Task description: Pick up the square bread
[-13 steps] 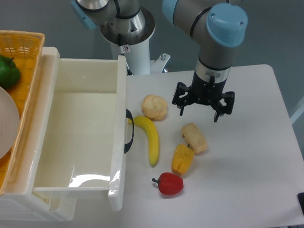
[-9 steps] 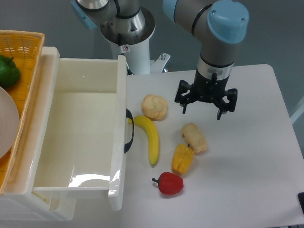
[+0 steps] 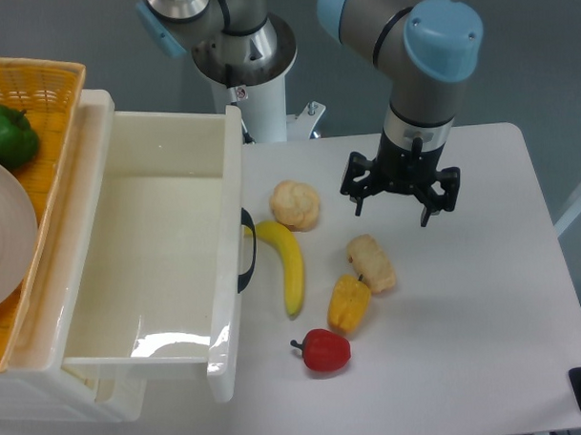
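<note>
The square bread [image 3: 371, 262] is a small oblong pale-tan piece with browner edges, lying on the white table just above the yellow pepper [image 3: 350, 304]. My gripper [image 3: 393, 212] hangs above the table, up and to the right of the bread, not touching it. Its black fingers are spread apart and hold nothing.
A round puffy bun [image 3: 296, 205] lies left of the gripper. A banana [image 3: 285, 263] and a red pepper [image 3: 323, 350] lie nearby. A white bin [image 3: 234, 181] stands at the left, beside a wicker basket [image 3: 62, 111] holding a green pepper [image 3: 6, 134] and a plate.
My gripper has drifted slightly to the right, away from the bun. The objects on the table have not moved.
</note>
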